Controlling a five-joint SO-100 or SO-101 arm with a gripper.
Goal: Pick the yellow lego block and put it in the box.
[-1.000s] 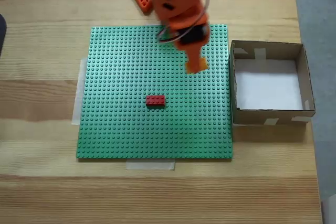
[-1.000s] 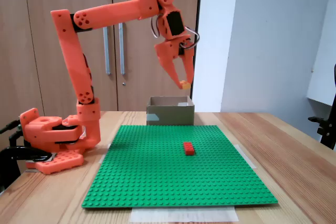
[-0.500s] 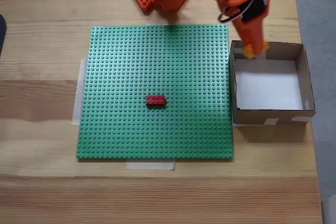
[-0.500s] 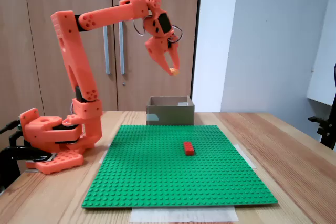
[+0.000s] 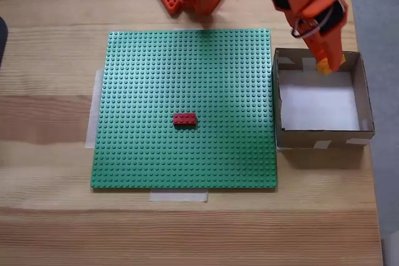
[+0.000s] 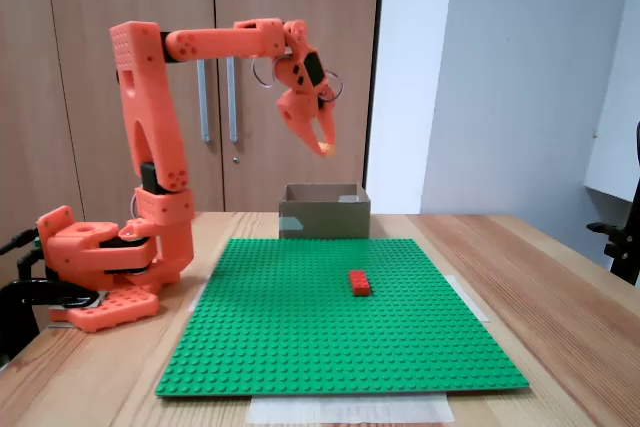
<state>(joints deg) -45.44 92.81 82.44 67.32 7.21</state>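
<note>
The small yellow-orange lego block [image 5: 323, 65] sits pinched at the very tip of the orange two-finger gripper [image 5: 324, 63], whose fingers are nearly closed around it so that only a bit of yellow peeks out below them. In the fixed view from above, the block and the fingertips lie over the far part of the square shallow brown cardboard box [image 5: 323, 136], just inside its back wall and toward its right side, above the white inner floor. In the fixed view from the front, the gripper [image 6: 324, 147] points downward and the block [image 6: 326, 150] hangs high in the air, well above the box [image 6: 323, 220], not touching it.

The orange arm [image 6: 150, 147] rises from its base at the left of the wooden table [image 5: 50, 116] and reaches out level toward the box. The green studded baseplate [image 5: 187, 66] lies flat beside the box, its right edge just beside the box's left wall, and a small red lego brick [image 5: 184, 119] rests on it near the middle, well apart from the gripper.

Half a second ago the gripper was over the box's back left corner; now it has travelled further right along the back wall, over the interior. A second ago it hung over the baseplate with the block in its tip. The upper arm has straightened to level, the gripper has stayed at about the same height, and the red brick and box have stayed put.
</note>
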